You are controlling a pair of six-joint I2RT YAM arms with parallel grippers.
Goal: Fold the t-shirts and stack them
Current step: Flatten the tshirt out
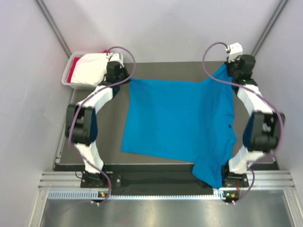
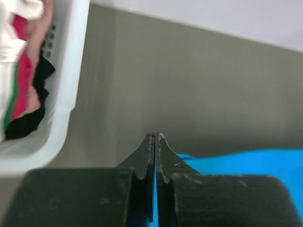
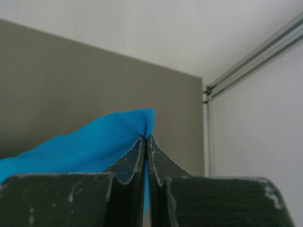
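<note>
Spreading stage: left hand [image 2: 155,138] and right hand [image 3: 146,140] each pinch a far corner of the blue shirt [image 1: 175,118], stretched over the counter [image 1: 165,71], one sleeve off the near edge. Next, likely lay it flat, then fold.

A matt grey-brown table [image 1: 165,71] was enclosed by pale, evenly lit walls [image 1: 165,23]. Slanted aluminium struts [image 1: 53,26] were set in the back corners. A ribbed metal rail [image 1: 161,182] was fixed along the near edge, and a brushed steel sheet [image 1: 161,213] was laid before it.
</note>
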